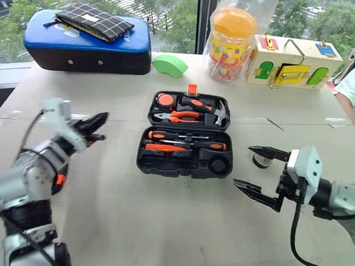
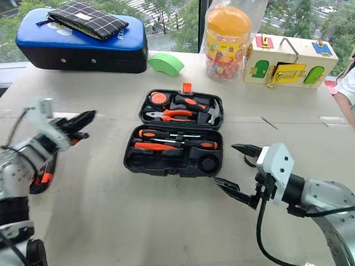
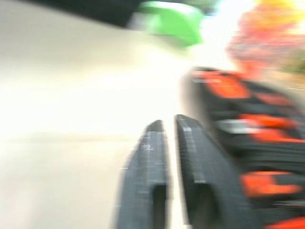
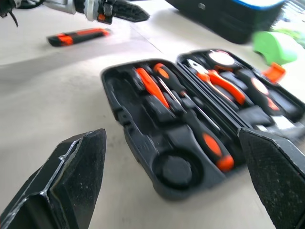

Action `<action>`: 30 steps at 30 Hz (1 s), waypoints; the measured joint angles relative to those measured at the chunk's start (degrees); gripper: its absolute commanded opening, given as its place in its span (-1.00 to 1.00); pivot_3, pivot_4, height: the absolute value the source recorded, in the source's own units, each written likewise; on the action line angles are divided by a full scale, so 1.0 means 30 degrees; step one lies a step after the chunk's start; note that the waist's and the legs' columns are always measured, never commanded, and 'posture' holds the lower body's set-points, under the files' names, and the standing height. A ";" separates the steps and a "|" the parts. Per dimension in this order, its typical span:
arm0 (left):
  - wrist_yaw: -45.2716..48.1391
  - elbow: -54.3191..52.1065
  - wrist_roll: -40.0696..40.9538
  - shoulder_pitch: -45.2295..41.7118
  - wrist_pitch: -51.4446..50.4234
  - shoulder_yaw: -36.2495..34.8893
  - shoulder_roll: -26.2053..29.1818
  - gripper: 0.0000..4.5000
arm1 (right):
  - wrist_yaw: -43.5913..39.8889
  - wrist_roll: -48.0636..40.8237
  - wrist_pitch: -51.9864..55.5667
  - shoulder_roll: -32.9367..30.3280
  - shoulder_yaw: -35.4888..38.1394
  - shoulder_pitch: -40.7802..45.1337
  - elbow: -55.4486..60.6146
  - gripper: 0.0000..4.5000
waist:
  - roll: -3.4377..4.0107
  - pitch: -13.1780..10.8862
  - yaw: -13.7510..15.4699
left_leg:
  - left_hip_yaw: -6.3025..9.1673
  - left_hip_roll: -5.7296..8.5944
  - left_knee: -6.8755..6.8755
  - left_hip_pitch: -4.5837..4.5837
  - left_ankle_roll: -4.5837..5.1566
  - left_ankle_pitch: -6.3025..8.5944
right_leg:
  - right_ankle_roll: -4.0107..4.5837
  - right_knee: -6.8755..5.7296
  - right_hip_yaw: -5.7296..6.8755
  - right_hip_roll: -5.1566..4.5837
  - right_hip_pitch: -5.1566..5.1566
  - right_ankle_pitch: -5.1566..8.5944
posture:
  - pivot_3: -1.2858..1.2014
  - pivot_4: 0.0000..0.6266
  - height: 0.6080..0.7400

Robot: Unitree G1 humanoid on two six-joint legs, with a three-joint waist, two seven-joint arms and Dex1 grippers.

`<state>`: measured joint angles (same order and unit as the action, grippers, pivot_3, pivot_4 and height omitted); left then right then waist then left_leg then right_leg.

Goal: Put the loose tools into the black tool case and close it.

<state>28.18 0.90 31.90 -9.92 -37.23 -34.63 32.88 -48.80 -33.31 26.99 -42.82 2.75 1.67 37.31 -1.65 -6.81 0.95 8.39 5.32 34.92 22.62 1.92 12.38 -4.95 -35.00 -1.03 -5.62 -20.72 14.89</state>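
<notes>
Lying loose: one cutter (image 4: 78,36), one tape ring (image 1: 261,160) | right hand (image 1: 258,171) open | left hand (image 1: 96,128) nearly closed

Bare table (image 1: 157,218) before the open black tool case (image 1: 184,161); green wedge (image 1: 169,65), jar (image 1: 231,44), wooden box (image 1: 293,63) crowding behind.

A robot test or lab room by a window: a plain beige table (image 1: 156,231) set with practice props, a wooden lock box (image 1: 293,63), a toy jar (image 1: 231,43), a padded case (image 1: 86,44), trees (image 1: 176,8) outside the glass
</notes>
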 measured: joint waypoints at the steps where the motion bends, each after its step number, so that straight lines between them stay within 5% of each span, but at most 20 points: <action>1: -0.0850 -0.0963 -0.0238 0.0726 0.0010 -0.0533 -0.0008 -0.01 | -0.0290 0.0070 -0.0157 0.0032 -0.0258 0.0312 -0.0409 1.00 | -0.0021 -0.0006 0.0097 | 0.0004 0.0005 0.0000 0.0011 -0.0001 0.0001 | 0.0002 0.0003 0.0006 -0.0032 0.0000 -0.0001 | 0.03 -0.52 1.00; 6: -0.4129 -0.5680 -0.0735 0.2996 -0.1307 -0.1772 -0.0307 0.97 | -0.1341 0.0279 -0.0754 0.0187 -0.0988 0.1228 -0.1605 1.00 | -0.0023 -0.0013 0.0418 | -0.0038 0.0026 0.0012 0.0009 -0.0082 0.0052 | 0.0001 0.0004 -0.0032 -0.0093 0.0000 -0.0004 | 0.03 -0.52 1.00; 15: -0.6201 -0.8012 -0.1054 0.6582 -0.4966 -0.1138 -0.1455 0.99 | -0.2387 0.0480 -0.1136 0.0429 -0.1678 0.2207 -0.2543 1.00 | 0.0009 -0.0023 0.0442 | -0.0033 0.0015 0.0005 -0.0003 -0.0088 0.0054 | 0.0006 -0.0010 -0.0020 -0.0006 -0.0004 -0.0001 | 0.03 -0.52 1.00; 20: -0.5899 -0.6838 -0.1226 0.6449 -0.4750 -0.0957 -0.1505 -0.05 | -0.2528 0.0475 -0.1101 0.0201 -0.1621 0.2161 -0.2631 1.00 | 0.0031 -0.0023 0.0451 | -0.0037 0.0016 0.0005 -0.0002 -0.0090 0.0055 | 0.0007 -0.0006 -0.0023 -0.0027 -0.0004 0.0000 | 0.03 -0.52 1.00; 22: -0.5789 -0.6762 -0.1248 0.6467 -0.4544 -0.0954 -0.1499 -0.27 | -0.2516 0.0461 -0.1095 0.0116 -0.1455 0.2099 -0.2613 1.00 | 0.0039 -0.0025 0.0463 | -0.0036 0.0016 0.0004 -0.0002 -0.0090 0.0055 | 0.0008 -0.0004 -0.0022 -0.0069 -0.0004 0.0000 | 0.03 -0.52 1.00; 27: -0.4907 -0.5778 -0.1010 0.5064 -0.2526 -0.0742 -0.2322 -0.27 | -0.2190 0.0457 -0.0978 -0.0137 -0.0864 0.1002 -0.2084 1.00 | 0.0014 -0.0043 0.0620 | -0.0001 0.0018 0.0014 0.0026 -0.0098 0.0051 | 0.0008 -0.0003 0.0025 -0.0088 -0.0003 0.0000 | 0.03 -0.52 1.00; 30: -0.0325 -0.6122 0.0481 0.1885 -0.1465 0.2048 -0.0695 -0.27 | -0.1474 0.0437 -0.0743 -0.0127 -0.0509 0.0433 -0.1288 1.00 | -0.0016 -0.0047 0.0977 | -0.0006 0.0033 0.0074 0.0063 -0.0104 0.0048 | 0.0030 -0.0004 0.0042 -0.0057 -0.0001 -0.0015 | 0.03 -0.52 1.00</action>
<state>27.20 -17.47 33.34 -4.26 -41.62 -28.49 30.80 -53.22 -32.00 24.76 -43.20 1.23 2.97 33.44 -1.70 -6.96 3.88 8.37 5.42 35.14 22.81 1.61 12.52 -4.86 -35.01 -0.90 -5.79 -20.72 14.85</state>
